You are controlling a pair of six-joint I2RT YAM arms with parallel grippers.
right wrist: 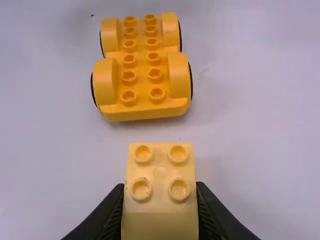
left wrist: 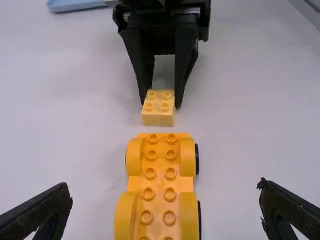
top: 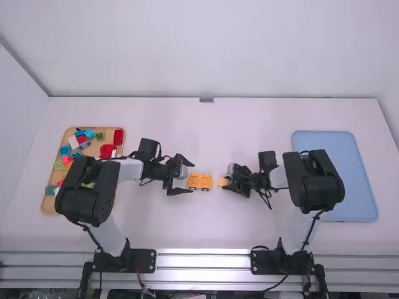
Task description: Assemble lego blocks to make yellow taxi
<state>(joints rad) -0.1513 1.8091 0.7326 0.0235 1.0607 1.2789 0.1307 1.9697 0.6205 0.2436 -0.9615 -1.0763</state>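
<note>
High view — chassis (top: 194,181) — long axis left-to-right

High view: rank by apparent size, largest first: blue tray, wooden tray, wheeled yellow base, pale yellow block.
1. Blue tray and wooden tray: too alike to rank, both partly covered
2. Wheeled yellow base
3. Pale yellow block

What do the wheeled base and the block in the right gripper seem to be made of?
The wheeled base looks like smooth, slightly glossy orange-yellow plastic: its molded studs have clean edges and soft highlights. The pale yellow block in the right gripper appears to be similar hard plastic, with crisp round studs and flat faces, though its sheen looks more satin.
</note>
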